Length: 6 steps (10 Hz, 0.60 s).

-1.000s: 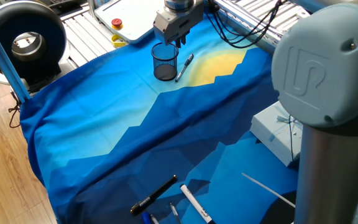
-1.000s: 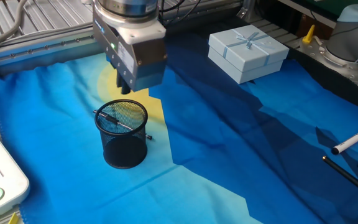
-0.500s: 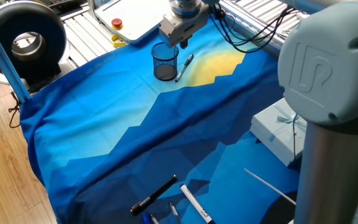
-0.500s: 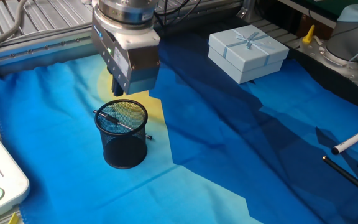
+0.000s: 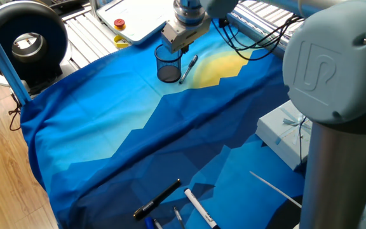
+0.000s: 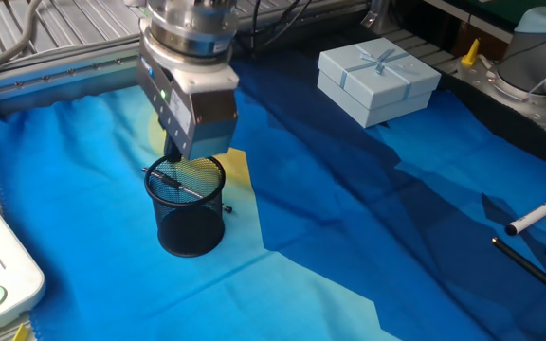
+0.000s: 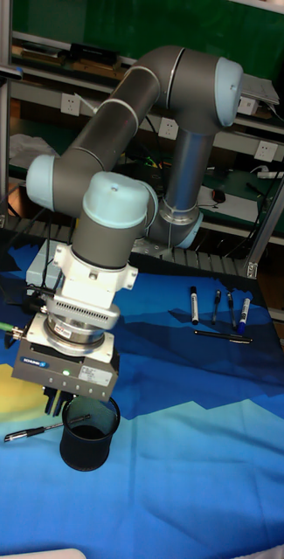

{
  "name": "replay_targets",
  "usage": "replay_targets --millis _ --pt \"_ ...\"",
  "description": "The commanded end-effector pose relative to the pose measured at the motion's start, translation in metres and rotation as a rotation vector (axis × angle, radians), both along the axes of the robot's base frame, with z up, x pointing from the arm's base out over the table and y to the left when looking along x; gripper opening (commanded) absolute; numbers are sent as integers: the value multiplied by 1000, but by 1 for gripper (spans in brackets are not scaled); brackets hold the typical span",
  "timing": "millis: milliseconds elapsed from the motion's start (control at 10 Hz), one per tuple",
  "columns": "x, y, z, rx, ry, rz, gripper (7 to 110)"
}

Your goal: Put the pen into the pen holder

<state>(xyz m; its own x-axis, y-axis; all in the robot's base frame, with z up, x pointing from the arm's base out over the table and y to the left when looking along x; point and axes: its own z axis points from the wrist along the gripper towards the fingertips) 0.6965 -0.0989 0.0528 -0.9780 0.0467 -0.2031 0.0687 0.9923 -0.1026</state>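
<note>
one gripper (image 7: 61, 403) pointing down over pen holder (image 6: 189, 206) rim; finger spread hidden; pen (image 5: 189, 69) beside holder.

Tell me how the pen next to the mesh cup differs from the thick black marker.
The pen is slim with silvery parts; the black marker is thicker and all black. The pen lies alone right beside the pen holder, near the gripper; the black marker lies at the cloth's other end, next to a white marker. Both lie flat on the blue cloth, outside the pen holder.
</note>
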Motion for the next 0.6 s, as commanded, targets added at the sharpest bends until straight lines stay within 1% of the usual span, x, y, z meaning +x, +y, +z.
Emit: replay_targets --millis 0,100,500 --pt "13 13 -8 41 -33 -21 7" --pt "17 23 -8 72 -38 -32 7" --pt "21 46 -7 141 -40 -45 7"
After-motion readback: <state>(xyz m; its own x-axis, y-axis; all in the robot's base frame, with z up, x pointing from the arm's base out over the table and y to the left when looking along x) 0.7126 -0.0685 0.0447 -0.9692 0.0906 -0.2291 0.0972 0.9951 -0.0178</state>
